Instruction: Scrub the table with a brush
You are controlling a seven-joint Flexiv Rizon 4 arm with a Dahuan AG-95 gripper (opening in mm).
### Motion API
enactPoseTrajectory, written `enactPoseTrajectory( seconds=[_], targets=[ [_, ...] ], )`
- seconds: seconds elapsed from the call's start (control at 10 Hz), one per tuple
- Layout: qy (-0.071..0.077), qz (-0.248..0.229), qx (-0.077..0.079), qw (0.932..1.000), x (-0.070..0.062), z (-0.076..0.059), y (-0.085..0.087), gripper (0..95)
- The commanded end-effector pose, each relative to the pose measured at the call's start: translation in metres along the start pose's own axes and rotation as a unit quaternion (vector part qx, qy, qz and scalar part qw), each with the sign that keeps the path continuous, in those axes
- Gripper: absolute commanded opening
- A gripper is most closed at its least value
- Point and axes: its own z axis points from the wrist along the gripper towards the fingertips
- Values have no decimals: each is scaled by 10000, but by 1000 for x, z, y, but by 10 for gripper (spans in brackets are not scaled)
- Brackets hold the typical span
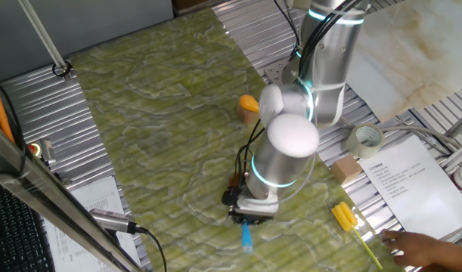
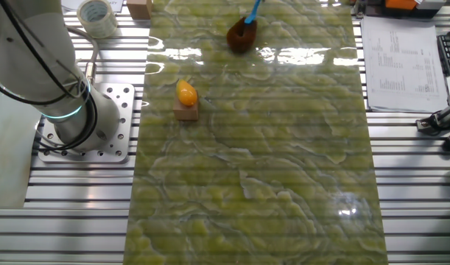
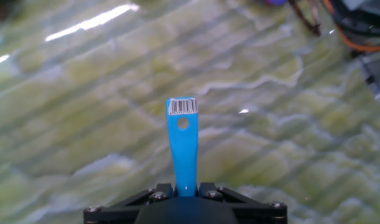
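The green-yellow marbled table [image 1: 162,113] fills all three views. My gripper [image 1: 249,214] hangs low over its near edge, shut on the brush. In one fixed view only the light-blue handle end [image 1: 247,239] sticks out below the hand. The other fixed view shows the reddish-brown bristles [image 2: 241,37] pressed on the table [image 2: 283,147] at the far edge, with the handle rising out of frame. In the hand view the blue handle [image 3: 182,146], with a barcode label at its tip, runs out from my gripper [image 3: 185,186] over the table [image 3: 84,93].
An orange object on a small wooden block [image 1: 249,106] [image 2: 185,99] stands on the table. A tape roll [image 1: 367,140], a printed sheet [image 1: 404,177], a yellow tool [image 1: 345,215] and a person's hand [image 1: 420,245] lie beside the table. Ribbed metal panels [image 2: 62,199] flank it.
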Motion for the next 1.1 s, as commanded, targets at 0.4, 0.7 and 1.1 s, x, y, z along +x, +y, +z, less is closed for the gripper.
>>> enactPoseTrajectory(
  seconds=[0.4,0.7,1.1],
  targets=[
    [-24,46,17,10000,15,-3,17,0],
    [-15,254,-5,9997,15,-3,17,0],
    [-35,487,-4,9988,15,-3,17,0]
  ],
)
